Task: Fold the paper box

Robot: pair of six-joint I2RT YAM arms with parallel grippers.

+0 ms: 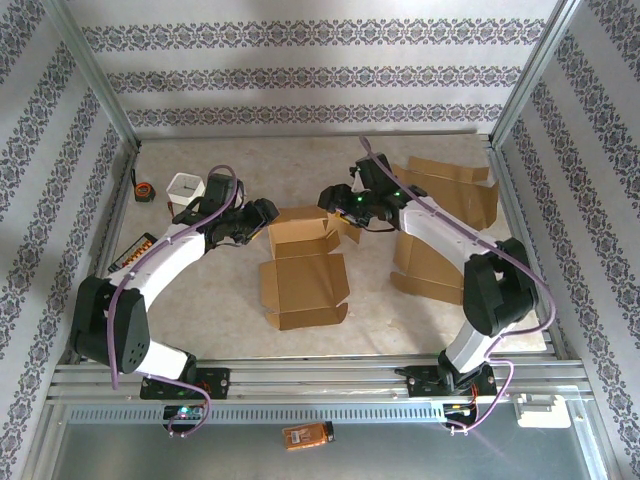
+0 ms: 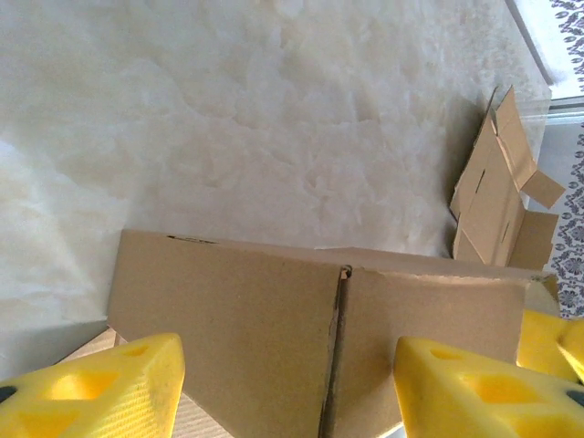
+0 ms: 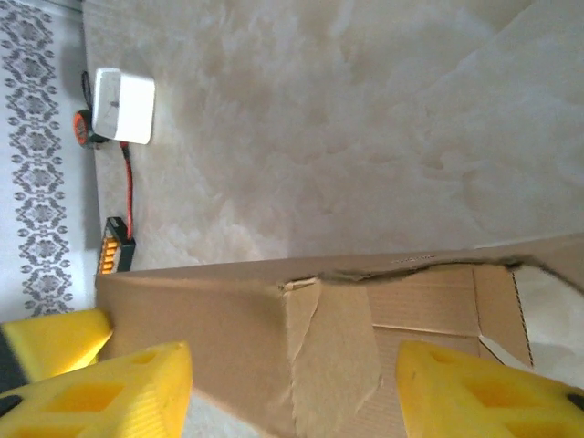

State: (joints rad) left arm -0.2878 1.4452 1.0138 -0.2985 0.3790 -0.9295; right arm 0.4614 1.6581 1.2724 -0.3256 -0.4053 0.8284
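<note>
The brown paper box (image 1: 300,262) lies partly folded mid-table, its back section raised and its front panel flat with flaps spread. My left gripper (image 1: 262,214) is at the raised section's left side and my right gripper (image 1: 336,200) at its right side. In the left wrist view the left gripper (image 2: 287,392) stands open, its yellow fingers (image 2: 100,392) wide apart over a box wall (image 2: 237,328) with a slit. The right gripper (image 3: 292,392) is open too, over a box wall (image 3: 210,319) with a torn patch.
Flat cardboard blanks lie at the back right (image 1: 452,185) and right (image 1: 425,268). A white box (image 1: 186,187), a tape measure (image 1: 146,190) and an orange-black device (image 1: 135,250) sit at the left. Metal frame rails bound the table.
</note>
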